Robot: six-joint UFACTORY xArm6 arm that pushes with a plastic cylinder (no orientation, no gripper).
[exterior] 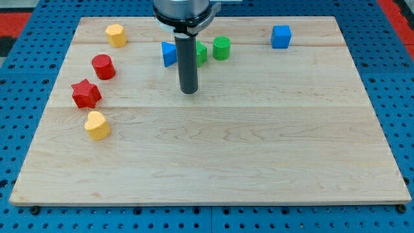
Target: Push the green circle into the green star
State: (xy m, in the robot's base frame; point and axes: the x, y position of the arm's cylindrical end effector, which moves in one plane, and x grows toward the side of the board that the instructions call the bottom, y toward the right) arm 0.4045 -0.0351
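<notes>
1. Pale wooden board (213, 155) lying flat on a blue perforated table (26, 39); red perforated surface (13, 19) at the view's top left corner, another red patch at the top right.
2. Straight dark rod hanging from the arm at the view's top centre; my tip (189, 92) down on the board, touching no block, holding nothing.
3. Small green cylinder block, the green circle (222, 48), standing near the view's top edge, above and to the right of my tip, apart from it.
4. Green star block (201, 53) just left of the green circle, largely hidden behind the rod; shape hard to make out. Gap or contact between star and circle not clear.
5. Blue block (169, 54), shape unclear, just left of the rod, opposite side from the green star.
6. Blue cube (281, 37) alone toward the view's top right, well apart from the green pair.
7. Yellow block (116, 35), roughly hexagonal, at the view's top left.
8. Red cylinder (103, 66) below that yellow block; red star (85, 94) below and left of the cylinder.
9. Yellow heart-like block (97, 125) below the red star, near the board's left edge.
10. Containers: none in sight; all blocks sitting directly on the board surface.
</notes>
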